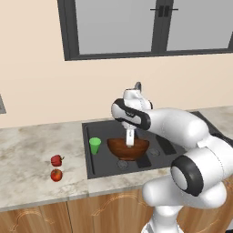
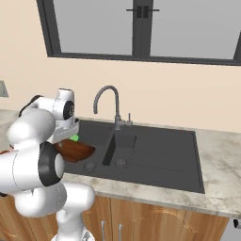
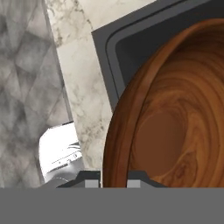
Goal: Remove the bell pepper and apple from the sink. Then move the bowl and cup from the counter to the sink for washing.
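The claw (image 1: 129, 143) is above the rim of the bowl (image 1: 128, 149), not yet gripping it, as the hand view shows. The bowl is in the large basin of the sink (image 1: 91, 169); whether it touches the floor I cannot tell. Just beside the claw, toward the counter side, the cup (image 1: 95, 145) stands in the same basin. Well apart on that side, the bell pepper (image 1: 57, 160) and apple (image 1: 56, 174) lie on the counter (image 1: 27, 154). So this looks like the reach to grasp the bowl. Next calls for lowering the claw onto the rim, then gripping it. The arm reaches forward with its elbow bent, hand pointing straight down
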{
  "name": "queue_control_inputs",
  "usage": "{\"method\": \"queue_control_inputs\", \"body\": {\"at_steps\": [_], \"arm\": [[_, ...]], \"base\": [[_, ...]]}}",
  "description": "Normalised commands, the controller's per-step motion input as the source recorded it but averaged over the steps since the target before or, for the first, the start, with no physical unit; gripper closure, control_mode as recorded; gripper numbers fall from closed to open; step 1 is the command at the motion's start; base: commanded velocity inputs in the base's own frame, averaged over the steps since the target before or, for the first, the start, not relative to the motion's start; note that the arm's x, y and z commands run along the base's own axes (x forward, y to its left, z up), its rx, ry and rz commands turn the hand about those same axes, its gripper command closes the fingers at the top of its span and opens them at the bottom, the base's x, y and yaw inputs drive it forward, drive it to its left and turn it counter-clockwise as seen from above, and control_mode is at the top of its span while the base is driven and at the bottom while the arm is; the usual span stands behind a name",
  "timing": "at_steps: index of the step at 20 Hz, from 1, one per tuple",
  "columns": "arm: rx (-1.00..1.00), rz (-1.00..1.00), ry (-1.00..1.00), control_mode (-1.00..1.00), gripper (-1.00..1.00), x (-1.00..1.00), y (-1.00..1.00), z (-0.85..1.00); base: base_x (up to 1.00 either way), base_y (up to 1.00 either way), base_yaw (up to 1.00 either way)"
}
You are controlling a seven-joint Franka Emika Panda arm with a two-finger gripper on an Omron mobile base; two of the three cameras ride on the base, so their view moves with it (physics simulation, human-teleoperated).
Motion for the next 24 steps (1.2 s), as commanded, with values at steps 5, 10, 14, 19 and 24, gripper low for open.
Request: {"method": "queue_control_inputs", "body": {"at_steps": [5,10,14,19,24], "arm": [[0.0,-0.09,-0.06,-1.0,1.0,0.2,0.0,-0.3],[0.0,-0.08,-0.08,-1.0,1.0,0.22,0.02,-0.26],[0.0,-0.04,-0.07,-1.0,1.0,0.13,0.06,-0.23],[-0.01,-0.04,-0.01,-1.0,1.0,0.13,0.1,-0.19],[-0.04,-0.08,0.0,-1.0,1.0,0.24,0.07,-0.26]], "base": [[0.0,0.0,0.0],[0.0,0.0,0.0],[0.0,0.0,0.0],[0.0,0.0,0.0],[0.0,0.0,0.0]]}}
